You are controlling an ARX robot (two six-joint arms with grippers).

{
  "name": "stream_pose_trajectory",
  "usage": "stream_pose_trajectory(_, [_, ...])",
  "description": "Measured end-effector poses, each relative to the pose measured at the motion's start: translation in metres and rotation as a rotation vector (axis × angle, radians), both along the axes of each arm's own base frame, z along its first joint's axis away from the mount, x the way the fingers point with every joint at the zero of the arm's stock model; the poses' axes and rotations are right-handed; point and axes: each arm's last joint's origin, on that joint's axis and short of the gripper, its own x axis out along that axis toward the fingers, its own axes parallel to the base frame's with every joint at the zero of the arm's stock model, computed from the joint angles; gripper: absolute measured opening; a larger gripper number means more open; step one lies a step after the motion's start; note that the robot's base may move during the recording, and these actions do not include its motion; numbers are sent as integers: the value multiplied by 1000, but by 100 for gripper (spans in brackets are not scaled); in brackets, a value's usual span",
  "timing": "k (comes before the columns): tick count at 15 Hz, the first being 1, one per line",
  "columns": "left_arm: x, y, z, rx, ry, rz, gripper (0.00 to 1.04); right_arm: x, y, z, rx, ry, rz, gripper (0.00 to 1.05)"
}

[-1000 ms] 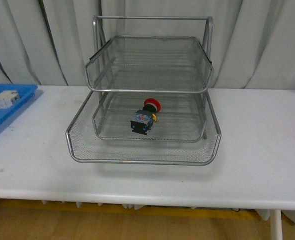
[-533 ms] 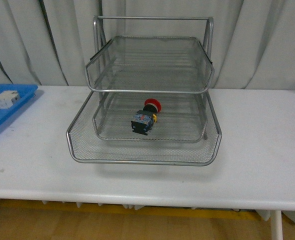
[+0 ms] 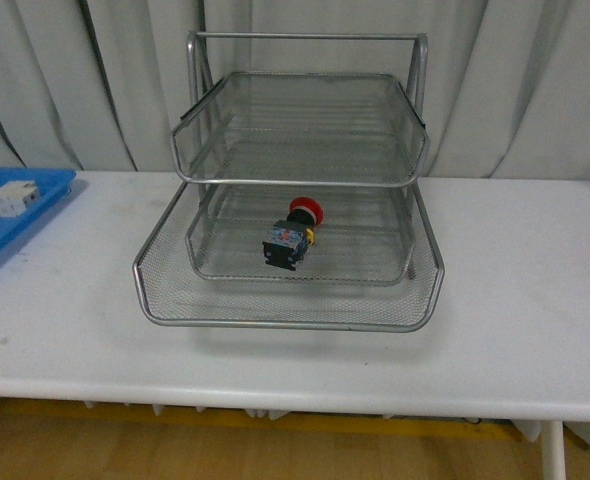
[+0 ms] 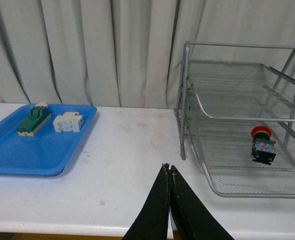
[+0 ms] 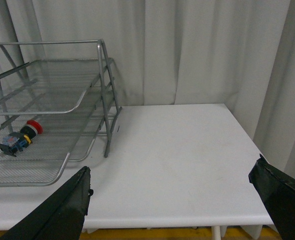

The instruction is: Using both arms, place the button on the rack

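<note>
Nothing has moved; button (image 3: 291,236) rests in rack (image 3: 275,322) under top tier

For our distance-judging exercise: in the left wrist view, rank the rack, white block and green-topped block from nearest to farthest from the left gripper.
1. Rack, ahead and to the right of the left gripper.
2. White block, on the blue tray.
3. Green-topped block, beyond it, same tray.
</note>
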Motion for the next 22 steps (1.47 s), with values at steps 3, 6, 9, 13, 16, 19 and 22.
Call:
stream_pose_trajectory(3, [-5,0,-1,0,17,2,2,0,0,0,0,0,0,98])
stream_pose_trajectory(6, [-13,0,-4,0,16,-1,2,0,0,0,0,-2,0,98])
stream_pose_trajectory(9, [-13,0,-4,0,11,0,2,0,0,0,0,0,0,98])
stream_pose_trajectory(13, [-13,0,-4,0,12,0,15,0,0,0,0,0,0,98])
stream_pose_trajectory(16, [-13,0,-4,0,12,0,40,0,0,0,0,0,0,98])
stream_pose_trajectory(19, [-13,0,-4,0,12,0,53,0,0,0,0,0,0,98])
stream_pose_trajectory(22, [-13,0,-4,0,12,0,90,0,0,0,0,0,0,98])
